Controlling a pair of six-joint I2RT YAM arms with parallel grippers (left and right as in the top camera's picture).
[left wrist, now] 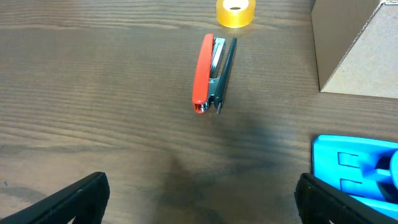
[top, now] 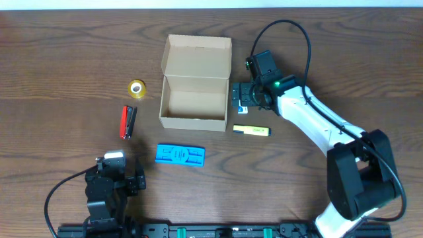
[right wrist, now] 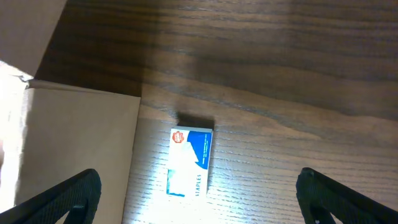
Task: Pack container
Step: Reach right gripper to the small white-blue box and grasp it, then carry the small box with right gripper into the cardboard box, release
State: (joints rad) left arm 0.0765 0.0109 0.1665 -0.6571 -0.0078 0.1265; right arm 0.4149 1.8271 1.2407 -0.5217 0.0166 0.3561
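The container point(top: 193, 118) is a tan cardboard box, open and empty, with its flap lid point(top: 198, 54) standing up at the back. My right gripper point(top: 242, 96) hovers just right of it, open, over a small white-and-blue staples box point(top: 242, 108). In the right wrist view the staples box point(right wrist: 189, 162) lies between the wide-open fingers point(right wrist: 199, 202), beside the container wall point(right wrist: 81, 143). My left gripper point(top: 120, 166) is open and empty near the front left. Its wrist view shows the open fingers point(left wrist: 199, 199) and the container's corner point(left wrist: 354, 50).
A red stapler point(top: 127, 122) point(left wrist: 211, 73) and a yellow tape roll point(top: 137, 88) point(left wrist: 236, 12) lie left of the container. A blue flat item point(top: 180, 155) point(left wrist: 354, 171) lies in front of it. A yellow highlighter point(top: 251, 131) lies at its front right.
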